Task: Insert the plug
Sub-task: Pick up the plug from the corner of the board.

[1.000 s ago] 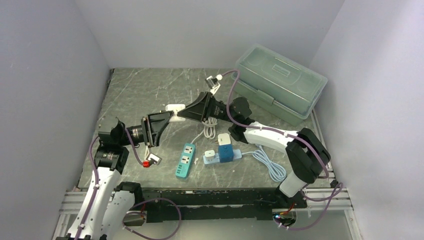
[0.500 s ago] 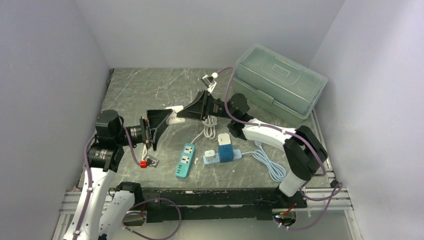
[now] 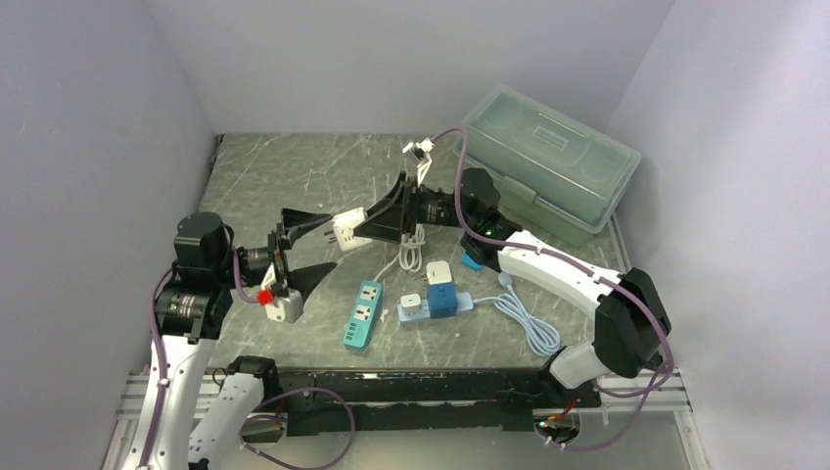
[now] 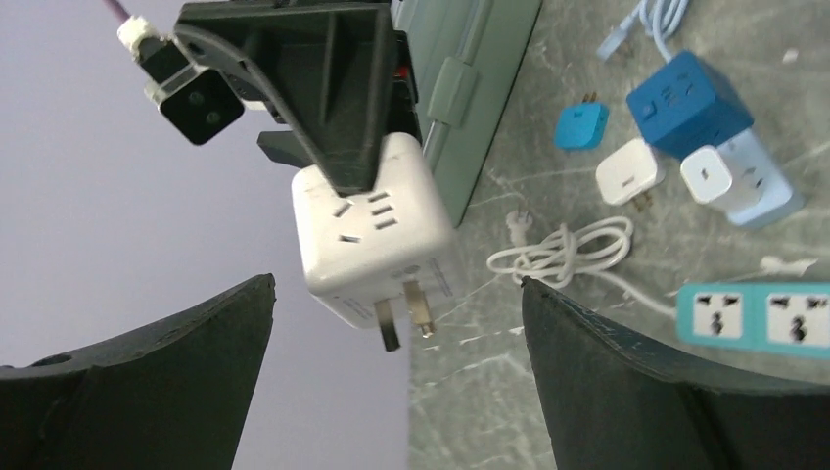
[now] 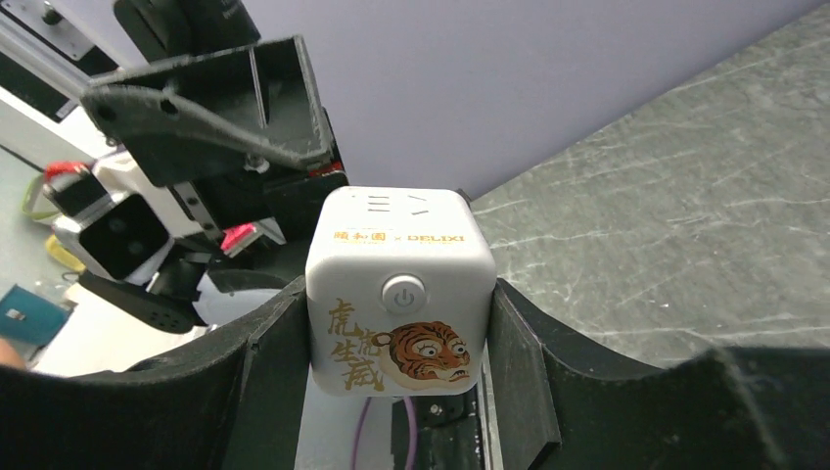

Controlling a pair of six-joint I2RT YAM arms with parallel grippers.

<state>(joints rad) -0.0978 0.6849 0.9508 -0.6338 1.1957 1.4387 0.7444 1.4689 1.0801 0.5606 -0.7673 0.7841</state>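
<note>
The plug (image 3: 345, 231) is a white cube with two metal prongs (image 4: 403, 323), a power button and a tiger picture (image 5: 401, 294). It hangs in the air above the table, and my right gripper (image 5: 396, 299) is shut on its two sides. The prongs point toward my left gripper (image 4: 396, 286), which stands wide open with a gap on either side of the plug and touches nothing. In the top view the left gripper (image 3: 333, 243) is just left of the plug. A teal power strip (image 3: 363, 313) with two sockets lies flat on the table below.
A blue cube socket (image 3: 441, 299) sits on a pale blue strip (image 3: 416, 308), with a white charger (image 3: 438, 272) behind it. A coiled white cable (image 3: 411, 245) and a pale blue cable (image 3: 529, 323) lie nearby. A green lidded box (image 3: 548, 162) fills the back right corner.
My left gripper has opened wide, off the plug. The right gripper now holds the plug alone, in about the same place.
</note>
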